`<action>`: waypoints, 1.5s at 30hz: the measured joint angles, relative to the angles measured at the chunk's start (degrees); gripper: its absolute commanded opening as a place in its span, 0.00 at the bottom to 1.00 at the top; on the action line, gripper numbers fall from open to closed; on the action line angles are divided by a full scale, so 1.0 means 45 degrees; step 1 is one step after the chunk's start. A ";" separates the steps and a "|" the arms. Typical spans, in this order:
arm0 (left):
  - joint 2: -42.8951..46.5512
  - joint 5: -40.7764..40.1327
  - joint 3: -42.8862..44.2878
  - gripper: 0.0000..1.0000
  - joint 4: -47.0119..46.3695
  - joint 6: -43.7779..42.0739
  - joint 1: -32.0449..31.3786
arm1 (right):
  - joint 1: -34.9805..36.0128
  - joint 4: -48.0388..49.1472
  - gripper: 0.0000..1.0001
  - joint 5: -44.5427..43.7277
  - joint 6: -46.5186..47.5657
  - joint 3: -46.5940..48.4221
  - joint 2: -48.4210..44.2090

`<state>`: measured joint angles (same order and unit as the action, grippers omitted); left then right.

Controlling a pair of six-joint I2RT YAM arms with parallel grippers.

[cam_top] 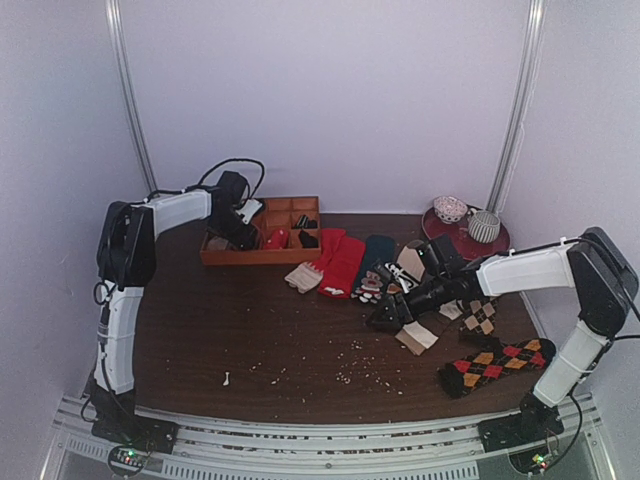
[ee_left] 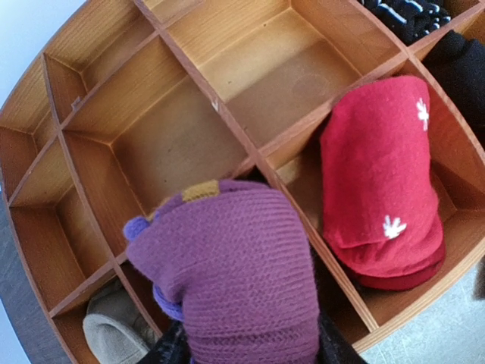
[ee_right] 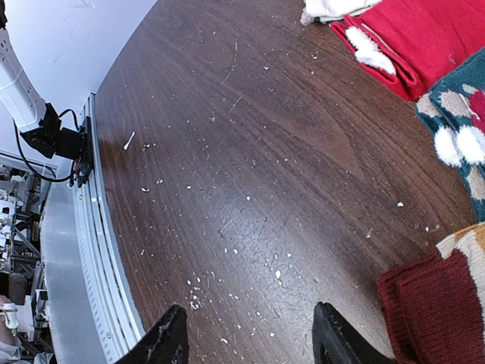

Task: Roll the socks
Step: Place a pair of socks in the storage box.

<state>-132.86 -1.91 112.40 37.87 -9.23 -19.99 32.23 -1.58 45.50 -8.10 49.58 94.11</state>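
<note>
Rolled purple sock (ee_left: 235, 273) is seen between left gripper (cam_top: 243, 232) jaws over the tray (ee_left: 189, 144); clamping cannot be told. Jaws of right gripper (ee_right: 250, 337) are spread above the table (ee_right: 250, 174).

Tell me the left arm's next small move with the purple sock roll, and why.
Probably open the jaws and drop the purple roll into the wooden organizer: it hangs between them just over the dividers, by an empty cell and beside the red roll. Whether it is centred, I cannot tell.

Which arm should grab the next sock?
Right, probably. The right hand hangs open beside the loose socks, while the left hand is away at the wooden tray with the purple roll.
</note>
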 measured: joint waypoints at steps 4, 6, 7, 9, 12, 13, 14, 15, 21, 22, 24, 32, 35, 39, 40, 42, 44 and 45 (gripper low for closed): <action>0.0000 0.0000 0.0180 0.39 0.0107 -0.0015 0.0000 | 0.0000 0.0000 0.56 0.0010 0.0000 0.0000 0.0019; 0.0000 0.0000 0.0194 0.22 0.0155 -0.0034 0.0005 | 0.0000 0.0005 0.56 0.0010 0.0000 0.0000 0.0019; 0.0000 0.0005 0.0199 0.15 0.0180 -0.0005 0.0005 | 0.0000 0.0005 0.56 0.0015 0.0000 0.0000 0.0019; 0.0000 0.0005 0.0199 0.03 0.0209 -0.0068 0.0005 | -0.0005 0.0005 0.56 0.0019 0.0000 0.0000 0.0019; 0.0000 0.0015 0.0204 0.00 0.0277 -0.0102 0.0005 | -0.0005 0.0005 0.56 0.0039 0.0010 0.0000 0.0019; 0.0000 0.0010 0.0204 0.00 0.0291 -0.0112 0.0005 | -0.0005 0.0000 0.56 0.0044 0.0019 0.0000 0.0019; 0.0000 0.0015 0.0204 0.00 0.0301 -0.0121 0.0005 | -0.0005 0.0005 0.56 0.0049 0.0034 0.0000 0.0019; 0.0000 0.0019 0.0204 0.00 0.0306 -0.0117 0.0005 | -0.0005 0.0000 0.56 0.0049 0.0044 0.0000 0.0019; -0.0058 0.0097 0.0253 0.00 0.0403 -0.0117 0.0005 | -0.0005 0.0005 0.56 0.0058 0.0049 0.0000 0.0039; -0.0160 0.0092 0.0408 0.00 0.0539 -0.0117 0.0005 | -0.0005 0.0005 0.56 0.0063 0.0049 0.0000 0.0068; -0.0335 0.0087 0.0622 0.00 0.0714 -0.0112 0.0005 | -0.0005 0.0000 0.56 0.0078 0.0053 0.0000 0.0121; -0.0495 0.0121 0.0588 0.20 0.0860 0.0238 0.0010 | -0.0005 0.0058 0.56 0.0238 0.0053 0.0000 0.0359; -0.0500 0.0117 0.0578 0.27 0.0840 0.0398 0.0010 | -0.0005 0.0102 0.56 0.0282 0.0053 0.0000 0.0413; -0.0544 0.0117 0.0661 0.43 0.0903 0.0471 0.0019 | -0.0005 0.0107 0.56 0.0287 0.0053 0.0000 0.0413; -0.0549 0.0102 0.0661 0.46 0.0894 0.0481 0.0015 | -0.0005 0.0112 0.56 0.0287 0.0049 0.0000 0.0413; -0.0534 0.0087 0.0636 0.50 0.0719 0.0495 0.0034 | -0.0005 0.0107 0.56 0.0287 0.0049 0.0000 0.0413; -0.0452 0.0068 0.0544 0.60 0.0466 0.0515 0.0068 | -0.0005 0.0107 0.56 0.0287 0.0049 0.0000 0.0413; -0.0437 0.0063 0.0544 0.62 0.0427 0.0505 0.0078 | -0.0005 0.0102 0.56 0.0287 0.0049 0.0000 0.0413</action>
<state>-134.82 -1.63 114.85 39.79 -6.96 -19.64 32.21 -1.13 46.78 -7.88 49.58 95.96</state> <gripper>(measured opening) 0.531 0.563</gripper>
